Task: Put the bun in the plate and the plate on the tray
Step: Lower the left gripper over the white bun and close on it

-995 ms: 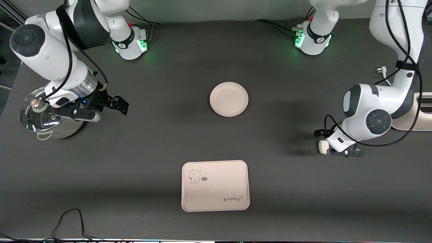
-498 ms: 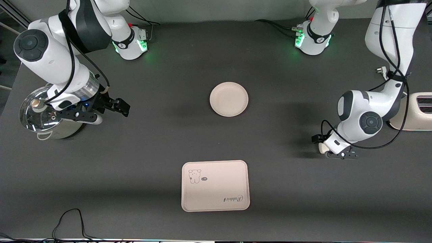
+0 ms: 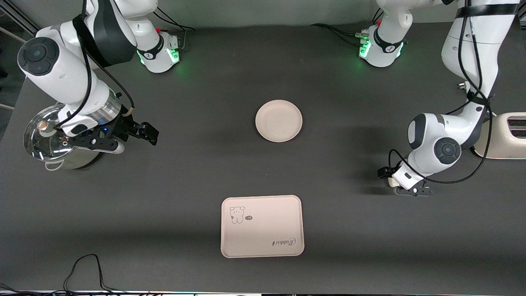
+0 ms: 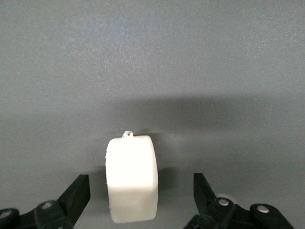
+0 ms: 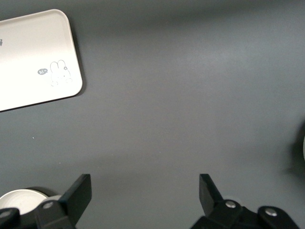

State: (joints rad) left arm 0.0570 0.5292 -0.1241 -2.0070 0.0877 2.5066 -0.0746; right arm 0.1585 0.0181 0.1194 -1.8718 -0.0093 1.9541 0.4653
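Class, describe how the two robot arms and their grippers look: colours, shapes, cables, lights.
Both arms are glossy white with rounded dark-grey joint caps and loose black cables. Green lights glow at their bases. The left gripper and right gripper are black, two-fingered.

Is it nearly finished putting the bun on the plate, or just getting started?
Just starting. Nothing is placed yet: the plate sits bare at mid-table and the tray lies bare nearer the front camera. In hand: the left gripper is low over the bun, fingers open on either side, not gripping. The right gripper waits by a steel pot. Both placements remain.
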